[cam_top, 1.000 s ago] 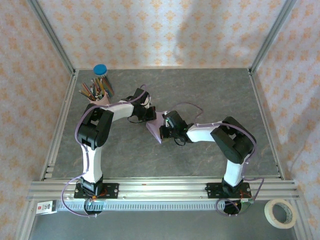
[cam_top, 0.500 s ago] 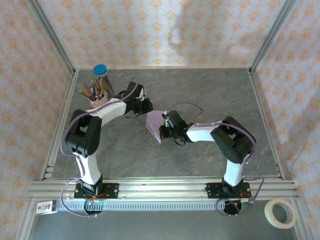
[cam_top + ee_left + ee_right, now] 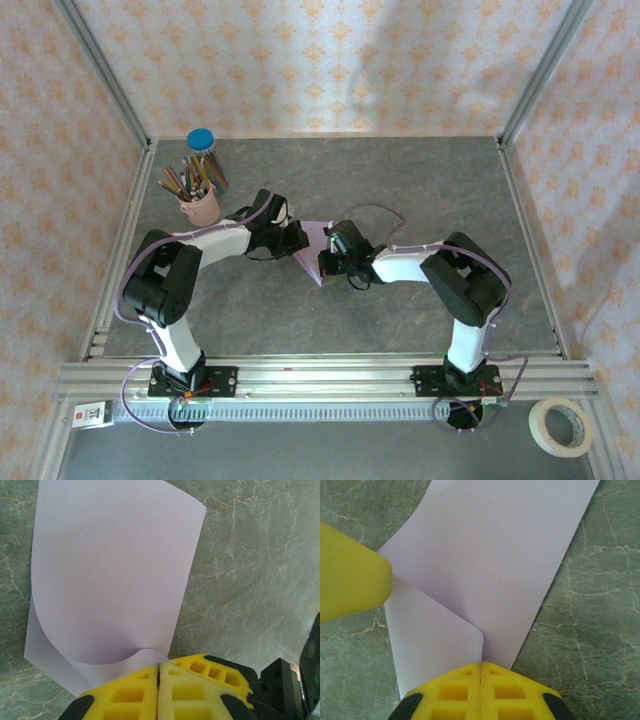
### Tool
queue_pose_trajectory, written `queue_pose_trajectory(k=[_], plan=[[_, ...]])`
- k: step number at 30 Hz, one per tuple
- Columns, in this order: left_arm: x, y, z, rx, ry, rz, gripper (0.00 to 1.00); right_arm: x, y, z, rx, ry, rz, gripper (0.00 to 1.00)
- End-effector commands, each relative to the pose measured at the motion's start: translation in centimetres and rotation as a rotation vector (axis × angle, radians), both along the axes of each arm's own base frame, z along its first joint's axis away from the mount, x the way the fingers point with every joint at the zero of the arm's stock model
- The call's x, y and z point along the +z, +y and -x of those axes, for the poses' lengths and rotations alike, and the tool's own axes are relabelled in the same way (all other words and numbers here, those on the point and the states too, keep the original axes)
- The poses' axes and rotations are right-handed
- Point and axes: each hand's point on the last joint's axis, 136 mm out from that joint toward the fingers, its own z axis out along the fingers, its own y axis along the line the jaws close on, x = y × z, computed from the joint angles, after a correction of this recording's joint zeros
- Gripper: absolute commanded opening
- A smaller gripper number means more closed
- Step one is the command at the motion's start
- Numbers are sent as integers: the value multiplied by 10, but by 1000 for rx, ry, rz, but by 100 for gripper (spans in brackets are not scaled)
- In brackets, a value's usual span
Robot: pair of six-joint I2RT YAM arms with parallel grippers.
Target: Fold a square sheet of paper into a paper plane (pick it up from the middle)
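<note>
The square sheet of paper [image 3: 312, 240], pale lilac, lies partly folded on the grey table between my two arms. In the left wrist view one flap of the paper [image 3: 115, 570] curls up over a lower layer, and its near edge lies under the tip of my left gripper [image 3: 159, 665], whose yellow jaws are pressed together on nothing. My right gripper [image 3: 481, 664] is shut on a raised fold of the paper [image 3: 495, 555] from the opposite side. A yellow finger [image 3: 350, 580] of the left gripper is over the sheet's left corner. From above, the left gripper [image 3: 297, 240] and right gripper [image 3: 323, 262] face each other across the sheet.
A pink cup of coloured pencils [image 3: 203, 205] stands at the back left, close to the left forearm, with a blue-capped jar [image 3: 201, 140] behind it. A roll of tape [image 3: 560, 427] lies outside the frame at the near right. Aluminium rails border the table.
The left gripper drew back from the sheet toward the pencil cup, then came back, still shut, over the sheet's left edge. The right gripper kept its hold and barely moved.
</note>
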Motion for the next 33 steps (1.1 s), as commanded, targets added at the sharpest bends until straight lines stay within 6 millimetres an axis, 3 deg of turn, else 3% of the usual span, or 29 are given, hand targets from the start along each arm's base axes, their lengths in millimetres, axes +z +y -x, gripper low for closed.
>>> queue_pose_trajectory(k=[1, 8, 18, 33], plan=[[-8, -3, 4, 9, 22, -7, 8, -30, -19, 12, -11, 85, 105, 0], [-26, 3, 17, 6, 65, -60, 8, -32, -19, 12, -10, 91, 115, 0], [-41, 18, 19, 31, 84, -157, 8, -33, -20, 11, -11, 94, 126, 0], [-50, 22, 21, 42, 93, -188, 8, -30, -16, 11, -1, 95, 107, 3]])
